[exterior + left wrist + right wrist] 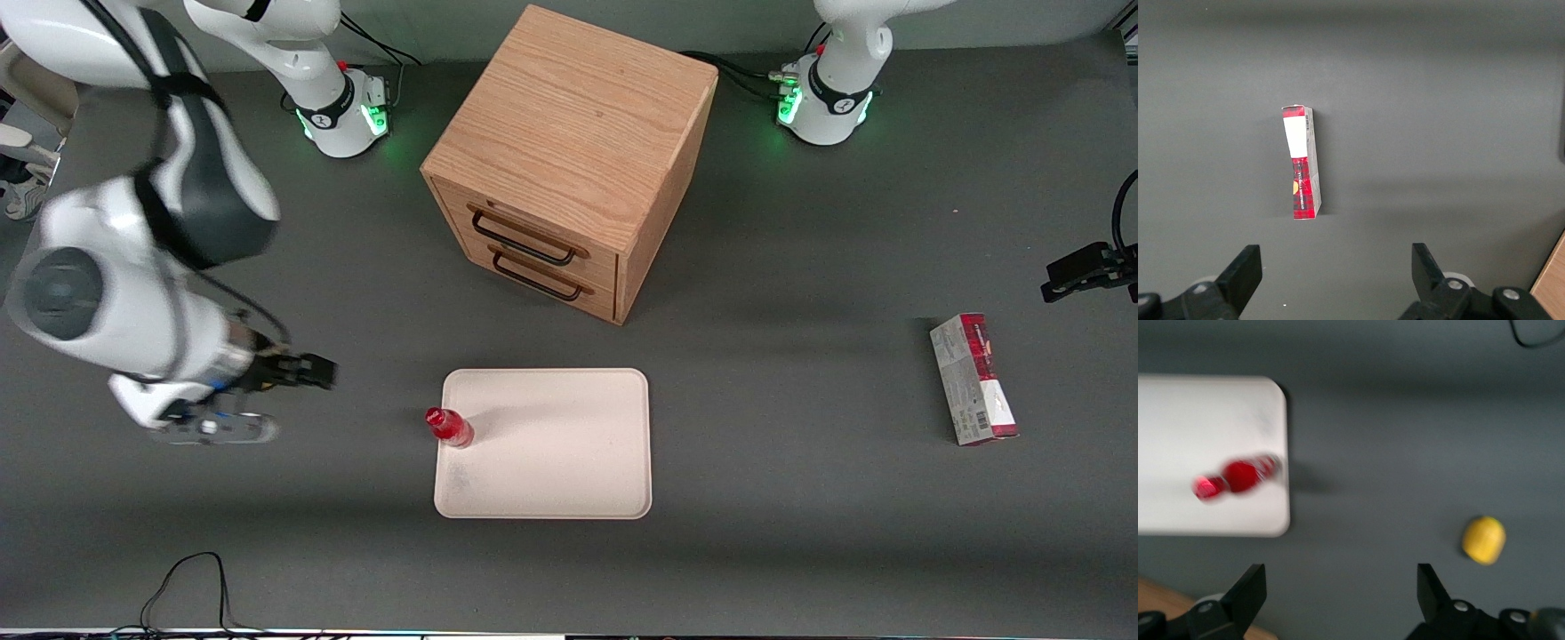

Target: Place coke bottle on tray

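While my gripper (1341, 593) hangs wide apart and empty, the slim bright-red capped coke bottle (450, 428) stands upright inside the pale cream-pink rectangular tray (569, 453), at its rim.

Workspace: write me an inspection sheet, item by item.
Surface: dark grey table.
Job's things: coke bottle stands upright on the tray, at its edge toward the working arm's end.
Clutter: wooden drawer cabinet, both drawers shut; red-and-grey carton toward the parked arm's end; yellow object on the table.
End effector: open, holding nothing, beside the tray and clear of the bottle.
Cables: black loop at the table's near edge.
Surroundings: white robot arms at the back, a chair at the back left.
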